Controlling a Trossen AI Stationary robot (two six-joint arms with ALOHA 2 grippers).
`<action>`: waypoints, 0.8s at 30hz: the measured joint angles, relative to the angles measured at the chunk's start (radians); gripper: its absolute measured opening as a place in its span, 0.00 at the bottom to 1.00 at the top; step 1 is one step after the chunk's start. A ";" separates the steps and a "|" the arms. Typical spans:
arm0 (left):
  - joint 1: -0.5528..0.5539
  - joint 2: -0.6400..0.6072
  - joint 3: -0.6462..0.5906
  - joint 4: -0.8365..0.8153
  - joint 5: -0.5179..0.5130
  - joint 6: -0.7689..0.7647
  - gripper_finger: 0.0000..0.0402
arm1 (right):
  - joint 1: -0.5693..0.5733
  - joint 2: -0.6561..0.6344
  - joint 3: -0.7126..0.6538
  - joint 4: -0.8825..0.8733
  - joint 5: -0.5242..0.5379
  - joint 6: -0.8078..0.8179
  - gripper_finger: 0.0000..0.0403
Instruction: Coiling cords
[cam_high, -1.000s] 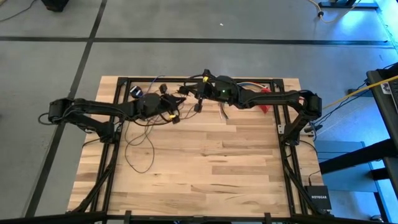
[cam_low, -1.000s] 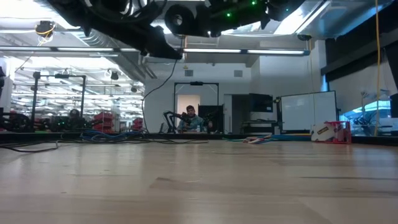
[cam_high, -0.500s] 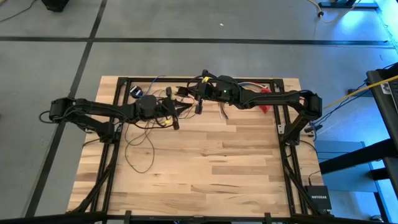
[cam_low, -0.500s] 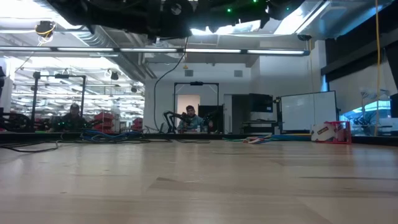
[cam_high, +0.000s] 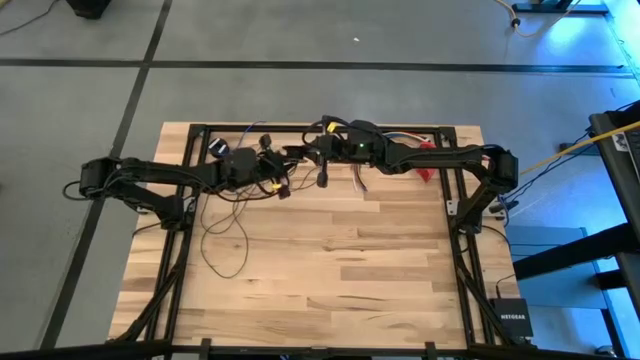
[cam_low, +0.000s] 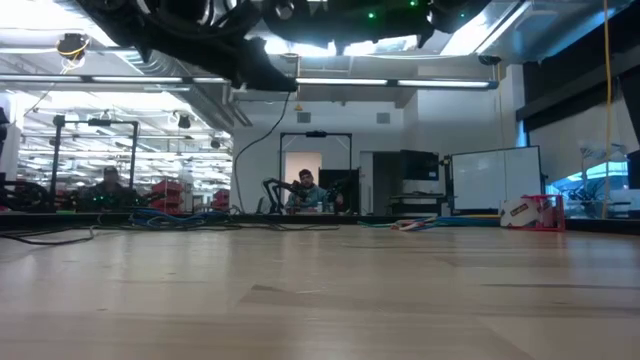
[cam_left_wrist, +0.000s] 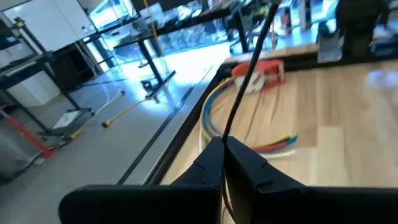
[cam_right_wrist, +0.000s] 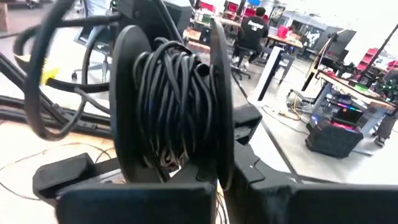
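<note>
Left of centre in the high view, loose loops of the cords (cam_high: 228, 228) trail down the wooden surface (cam_high: 330, 280). Above them the left gripper (cam_high: 281, 186) has its jaws clenched on a strand of cord. Just right, at upper centre, the right gripper (cam_high: 322, 178) grips a spool (cam_right_wrist: 171, 106) wound with dark cord.

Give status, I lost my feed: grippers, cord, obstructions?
Left gripper shut on cord. Right gripper shut on spool, cord wound on. Slack loops on table. Nothing blocking.
</note>
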 joint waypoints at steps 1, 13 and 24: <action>-0.002 0.000 0.001 -0.014 -0.010 0.014 0.01 | 0.000 -0.001 0.000 -0.007 0.002 -0.001 0.02; 0.001 -0.049 0.000 -0.223 -0.106 0.066 0.03 | 0.001 -0.051 -0.001 -0.167 0.131 -0.088 0.02; 0.039 -0.051 -0.001 -0.345 -0.102 0.062 0.03 | 0.002 -0.086 0.001 -0.193 0.082 -0.083 0.02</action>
